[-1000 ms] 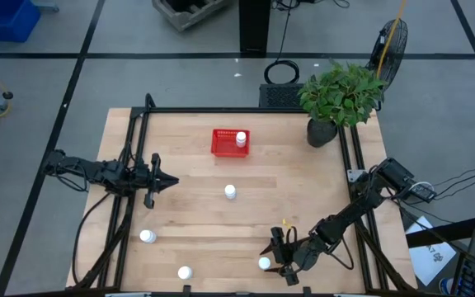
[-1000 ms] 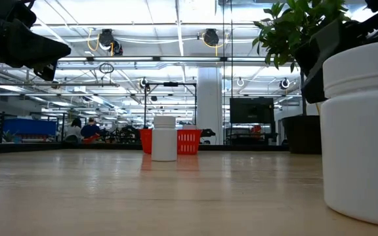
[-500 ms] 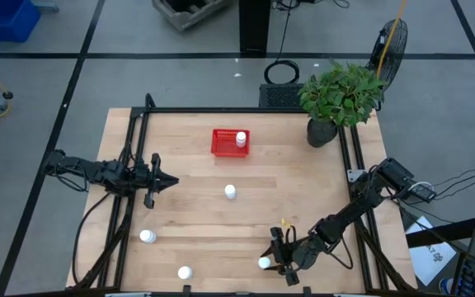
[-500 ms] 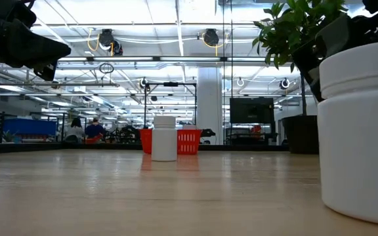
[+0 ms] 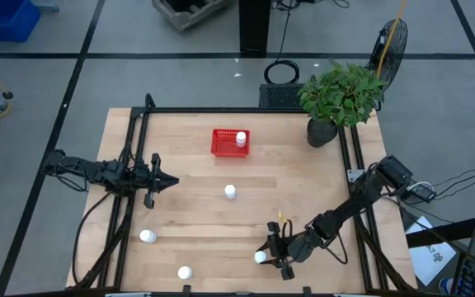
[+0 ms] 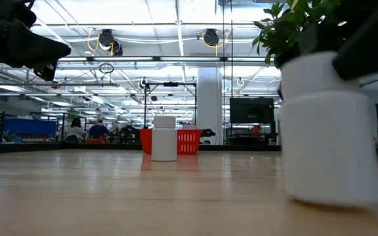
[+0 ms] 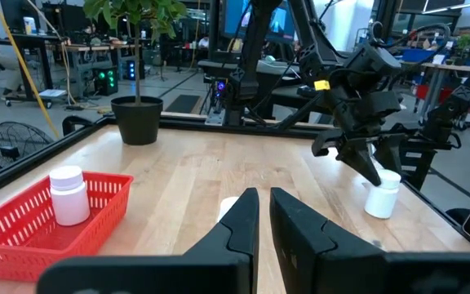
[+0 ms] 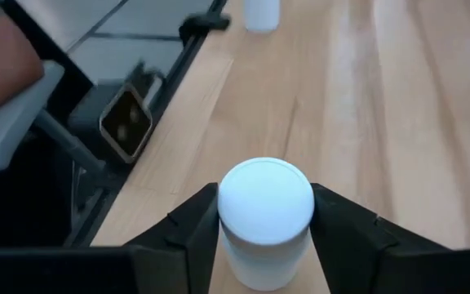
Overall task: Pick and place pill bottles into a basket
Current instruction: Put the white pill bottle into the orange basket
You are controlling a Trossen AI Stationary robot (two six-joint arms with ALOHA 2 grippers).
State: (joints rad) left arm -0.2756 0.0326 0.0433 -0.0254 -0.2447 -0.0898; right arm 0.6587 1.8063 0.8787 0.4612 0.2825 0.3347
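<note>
The red basket [image 5: 228, 143] stands at the table's far middle with one white pill bottle [image 5: 241, 139] upright in it. Other bottles stand upright on the table at the middle [image 5: 230, 191], near left [image 5: 147, 236] and near edge [image 5: 185, 271]. My right gripper [image 5: 265, 257] is shut on a fifth bottle [image 5: 259, 257] near the table's near edge; this bottle shows large in the low view [image 6: 330, 128]. My left gripper [image 5: 171, 180] is shut and empty above the table's left side. My right gripper pinches the bottle's two opposite sides [image 8: 228, 233] just under its cap, between its two fingers [image 8: 188, 224]. The fingers come from the table's right, slanting down. The bottle stays upright. Whether its base is clear of the table I cannot tell.
A potted plant in a black pot [image 5: 322, 132] stands at the far right corner. A black frame rail [image 5: 135, 165] runs along the table's left side and another along the right. A small camera [image 8: 125, 121] sits at the near edge.
My right gripper has moved toward the table's left and slightly toward the far edge, taking the bottle with it. In the low view the bottle has shifted left and stays upright.
</note>
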